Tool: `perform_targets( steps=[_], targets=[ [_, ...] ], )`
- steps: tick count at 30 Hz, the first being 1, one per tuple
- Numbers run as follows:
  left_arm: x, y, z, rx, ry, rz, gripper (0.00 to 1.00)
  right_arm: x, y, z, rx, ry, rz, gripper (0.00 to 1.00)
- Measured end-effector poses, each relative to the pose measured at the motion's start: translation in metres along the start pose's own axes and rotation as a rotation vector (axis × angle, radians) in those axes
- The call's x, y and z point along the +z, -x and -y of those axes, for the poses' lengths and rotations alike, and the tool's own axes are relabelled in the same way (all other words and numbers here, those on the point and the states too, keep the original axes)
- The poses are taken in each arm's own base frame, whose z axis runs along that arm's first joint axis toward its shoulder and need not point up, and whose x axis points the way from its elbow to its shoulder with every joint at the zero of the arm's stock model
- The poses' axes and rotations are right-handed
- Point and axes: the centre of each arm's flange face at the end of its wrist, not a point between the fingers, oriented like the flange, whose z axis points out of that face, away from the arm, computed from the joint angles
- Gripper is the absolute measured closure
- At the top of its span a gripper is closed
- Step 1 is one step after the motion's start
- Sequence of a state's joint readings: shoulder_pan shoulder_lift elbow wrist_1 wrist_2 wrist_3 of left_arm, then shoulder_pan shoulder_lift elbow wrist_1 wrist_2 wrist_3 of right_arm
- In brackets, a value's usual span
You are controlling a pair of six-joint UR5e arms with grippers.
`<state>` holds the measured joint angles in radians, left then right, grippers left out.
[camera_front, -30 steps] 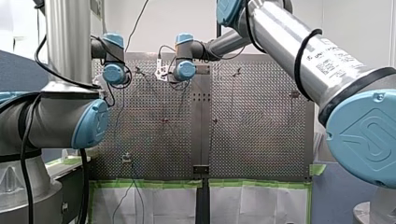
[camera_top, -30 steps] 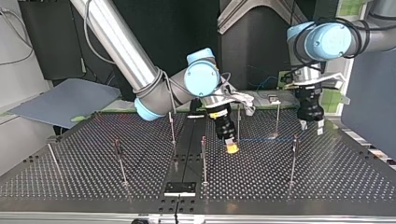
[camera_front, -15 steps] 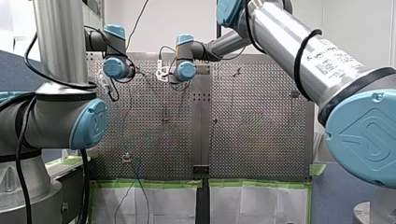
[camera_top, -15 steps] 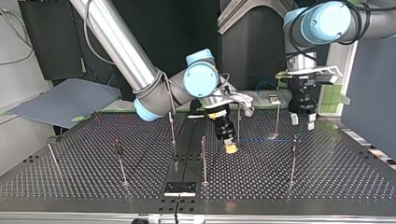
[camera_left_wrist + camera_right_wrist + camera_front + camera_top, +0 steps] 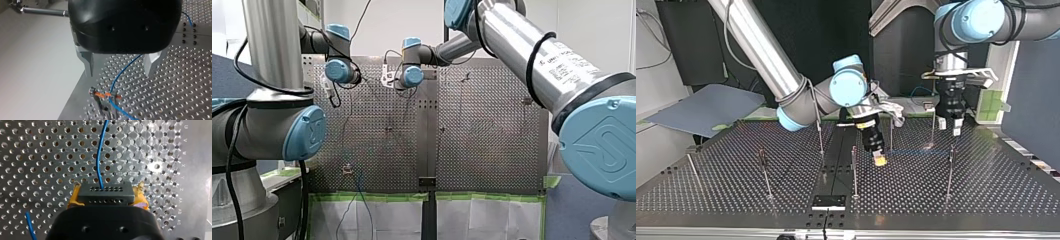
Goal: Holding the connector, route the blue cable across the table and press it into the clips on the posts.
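1. My right gripper (image 5: 879, 158) reaches down near the middle of the perforated table (image 5: 996, 185), its tip well above the surface.
2. In the right wrist view, its yellow pads (image 5: 73, 198) are pressed against both ends of the black connector (image 5: 105, 192) and pinch it between them.
3. The blue cable (image 5: 99, 157) leaves the holed face of the connector and runs straight ahead of the gripper over the table holes.
4. In the top view, the cable runs above the table from the right gripper toward the view's right.
5. My left gripper (image 5: 119, 67) hangs above the table at the top view's right, near two thin posts.
6. Its metal fingers (image 5: 88, 62) are spread wide and grip nothing.
7. In the left wrist view, the cable passes below the gap between the fingers without touching them.
8. Ahead of the fingertips stands a post (image 5: 103, 108) carrying an orange clip (image 5: 100, 95); the cable crosses this clip.
9. Whether the cable is fully seated in the clip cannot be determined.
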<state>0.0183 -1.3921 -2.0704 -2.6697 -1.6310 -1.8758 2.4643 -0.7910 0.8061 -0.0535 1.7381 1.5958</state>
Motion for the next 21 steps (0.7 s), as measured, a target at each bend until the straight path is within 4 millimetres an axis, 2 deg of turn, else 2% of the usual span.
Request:
perform_targets(
  steps=[7,17,21],
  targets=[
    [0.004,0.0,0.01,0.056,-0.034,0.036,0.02,0.002,0.0,-0.005,-0.001,0.007,0.001,1.0],
    [0.029,-0.006,0.025,0.138,-0.045,0.098,0.02,0.003,0.004,-0.006,-0.004,0.008,0.006,1.0],
    [0.033,-0.004,0.027,0.167,-0.028,0.119,0.02,0.003,0.006,-0.007,-0.005,0.009,0.008,1.0]
  ],
)
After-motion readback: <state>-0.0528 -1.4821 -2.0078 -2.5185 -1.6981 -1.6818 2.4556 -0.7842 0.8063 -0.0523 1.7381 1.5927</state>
